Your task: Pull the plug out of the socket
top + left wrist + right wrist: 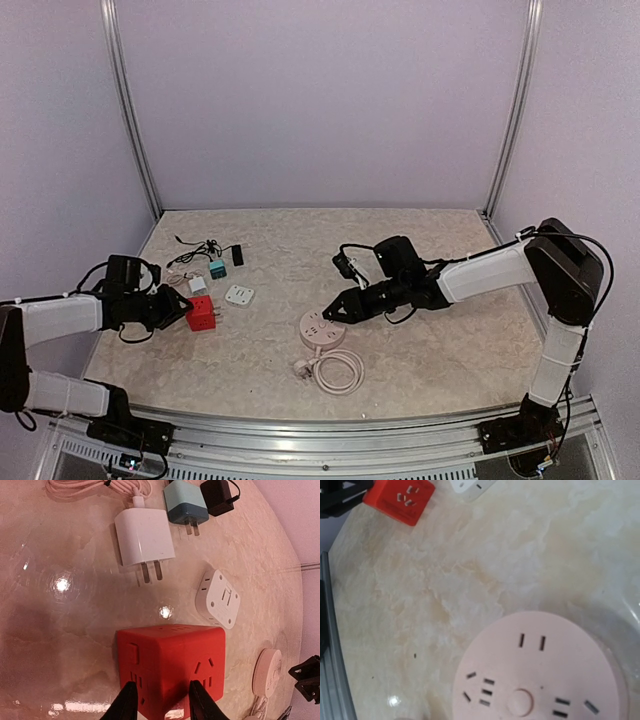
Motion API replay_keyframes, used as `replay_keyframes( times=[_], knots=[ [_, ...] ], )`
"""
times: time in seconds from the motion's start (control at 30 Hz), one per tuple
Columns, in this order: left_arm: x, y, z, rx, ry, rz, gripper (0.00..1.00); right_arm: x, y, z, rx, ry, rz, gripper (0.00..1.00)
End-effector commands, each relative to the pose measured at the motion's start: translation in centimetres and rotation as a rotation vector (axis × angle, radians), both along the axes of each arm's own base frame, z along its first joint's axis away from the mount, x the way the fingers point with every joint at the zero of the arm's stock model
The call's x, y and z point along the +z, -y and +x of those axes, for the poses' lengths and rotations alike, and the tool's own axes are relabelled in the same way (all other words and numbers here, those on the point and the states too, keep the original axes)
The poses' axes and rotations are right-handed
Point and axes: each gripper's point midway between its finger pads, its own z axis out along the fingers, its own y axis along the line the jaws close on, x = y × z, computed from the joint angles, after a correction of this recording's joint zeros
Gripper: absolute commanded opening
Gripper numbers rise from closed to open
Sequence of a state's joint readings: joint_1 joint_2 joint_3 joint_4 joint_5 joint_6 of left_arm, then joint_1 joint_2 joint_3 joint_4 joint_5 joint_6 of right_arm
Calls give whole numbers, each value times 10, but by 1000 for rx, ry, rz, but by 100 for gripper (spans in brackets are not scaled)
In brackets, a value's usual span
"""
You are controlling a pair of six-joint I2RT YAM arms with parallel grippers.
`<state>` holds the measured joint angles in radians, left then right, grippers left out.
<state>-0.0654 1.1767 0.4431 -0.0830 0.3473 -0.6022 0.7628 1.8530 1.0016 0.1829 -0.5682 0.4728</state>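
Left wrist view shows your left gripper (162, 686) partly closed, one finger each side of the red socket (170, 652) on the table (70, 630), maybe not squeezing yet, so grip it tight and hold it flat, while the right gripper (336, 309), its opening unclear, waits far off.

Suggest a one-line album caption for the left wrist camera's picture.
Left tool at the red socket cube, with white charger, teal charger and black adapter lying beyond on the marble table.
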Motion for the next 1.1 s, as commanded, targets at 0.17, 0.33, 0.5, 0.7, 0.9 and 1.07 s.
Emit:
replay_keyframes(
  times=[0.17, 0.33, 0.5, 0.7, 0.9, 1.07],
  knots=[
    [56, 25, -4, -91, 177, 66, 71, 15, -1, -10, 28, 80, -48, 37],
    [97, 42, -1, -144, 281, 118, 99, 13, -14, -27, 68, 185, -185, 38],
    [106, 59, 2, -198, 299, 152, 99, -2, -27, -41, 105, 284, -364, 38],
    [102, 68, 5, -210, 288, 155, 99, -17, -37, -61, 144, 324, -461, 38],
    [102, 69, 5, -213, 289, 152, 99, -43, -36, -65, 138, 309, -528, 38],
    [104, 69, 5, -212, 295, 149, 99, -61, -20, -53, 83, 327, -629, 38]
  ],
)
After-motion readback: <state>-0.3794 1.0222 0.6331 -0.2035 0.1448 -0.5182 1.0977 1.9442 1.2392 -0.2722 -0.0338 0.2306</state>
